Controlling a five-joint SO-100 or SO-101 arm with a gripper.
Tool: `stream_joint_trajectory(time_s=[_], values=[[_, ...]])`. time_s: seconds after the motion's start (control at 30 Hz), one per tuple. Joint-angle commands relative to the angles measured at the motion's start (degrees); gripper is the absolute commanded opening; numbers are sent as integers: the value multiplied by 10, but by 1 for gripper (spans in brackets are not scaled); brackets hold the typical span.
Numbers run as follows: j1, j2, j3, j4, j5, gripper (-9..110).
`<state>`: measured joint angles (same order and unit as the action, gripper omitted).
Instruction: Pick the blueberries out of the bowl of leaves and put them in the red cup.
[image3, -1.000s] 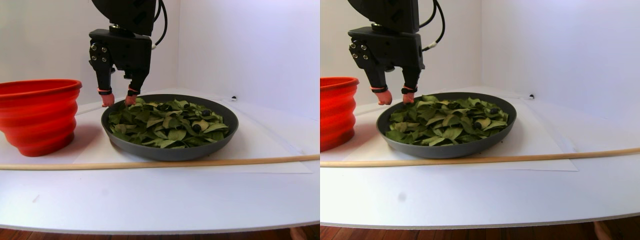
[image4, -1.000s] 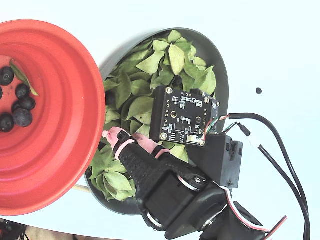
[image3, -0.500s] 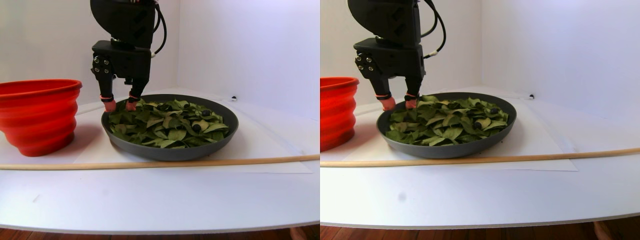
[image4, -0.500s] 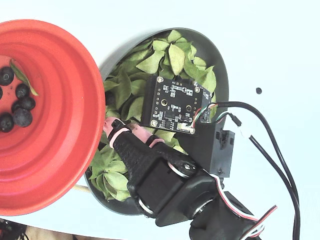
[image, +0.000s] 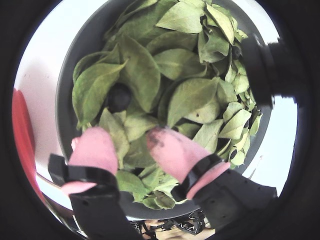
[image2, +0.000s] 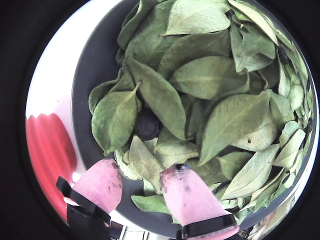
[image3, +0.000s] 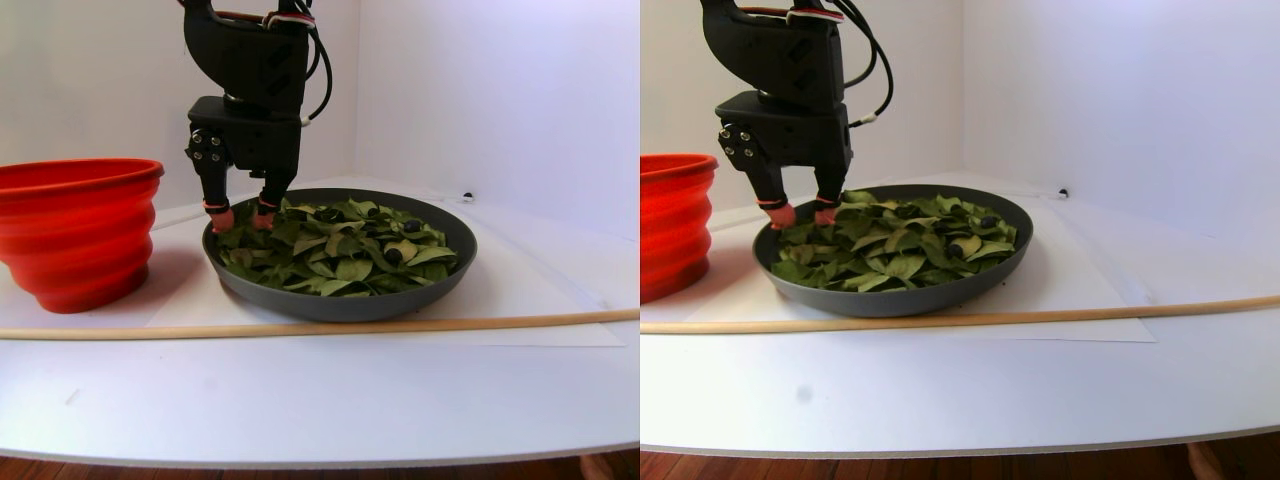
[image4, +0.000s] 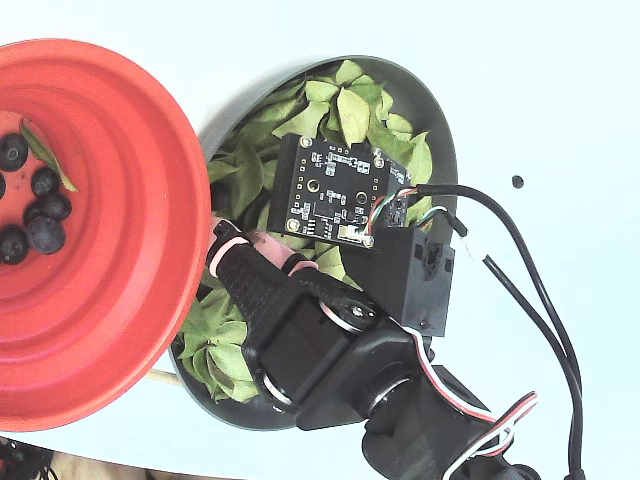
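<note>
The gripper (image2: 142, 182), its two pink-tipped fingers (image: 95, 147) spread apart and holding nothing, points down into the leaves (image2: 220, 75) at the bowl's (image3: 345, 305) left edge in the stereo pair view. In both wrist views one blueberry (image2: 147, 125) lies half tucked under leaves just above the gap between the fingertips. In the fixed view, the red cup (image4: 120, 200) fills the left side, overlapping the bowl, with several blueberries (image4: 35, 215) and one leaf at its far left.
</note>
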<state>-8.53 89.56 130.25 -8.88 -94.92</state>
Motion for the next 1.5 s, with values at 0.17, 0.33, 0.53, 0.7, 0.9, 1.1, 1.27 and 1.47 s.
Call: stream_joint_trajectory(time_s=[0.17, 0.33, 0.53, 0.7, 0.9, 1.1, 1.27, 1.47], values=[[-11, -11, -43, -16, 13, 15], [-11, -22, -54, -18, 16, 15], [-12, -32, -60, -20, 20, 15], [-11, -40, -62, -30, 19, 15], [-9, -46, -63, -32, 16, 15], [-3, -50, -64, -37, 13, 14], [2, -56, -67, -40, 9, 14], [5, -69, -73, -48, 8, 16]])
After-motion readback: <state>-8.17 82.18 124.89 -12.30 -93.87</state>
